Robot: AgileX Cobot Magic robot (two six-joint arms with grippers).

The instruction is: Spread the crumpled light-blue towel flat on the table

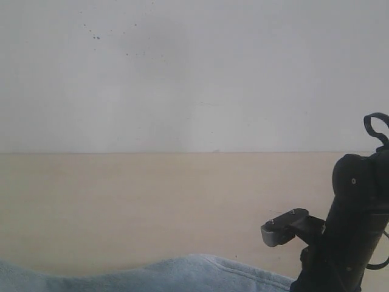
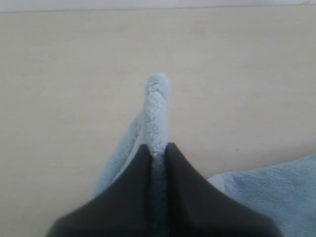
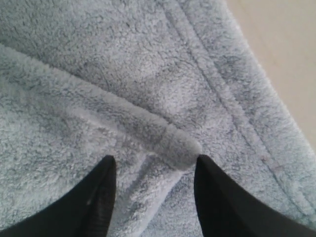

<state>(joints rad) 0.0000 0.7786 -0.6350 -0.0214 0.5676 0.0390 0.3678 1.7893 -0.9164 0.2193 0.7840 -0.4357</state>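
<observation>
We record a pale beige table (image 1: 152, 201) across the lower half of the view, meeting a white wall (image 1: 194, 73) that bears a few small dark specks (image 1: 96, 36) toward its upper left. Along the bottom edge lies a fluffy light-blue towel (image 1: 182, 275), rising in a low hump right of centre where a stitched hem line shows, its lower part cut off from view. At the lower right we note the black right arm (image 1: 355, 225) overlapping the towel's right end, with a grey-tipped bracket (image 1: 276, 231) projecting leftward above the table and a dark cable loop (image 1: 377, 125) at its top.
</observation>
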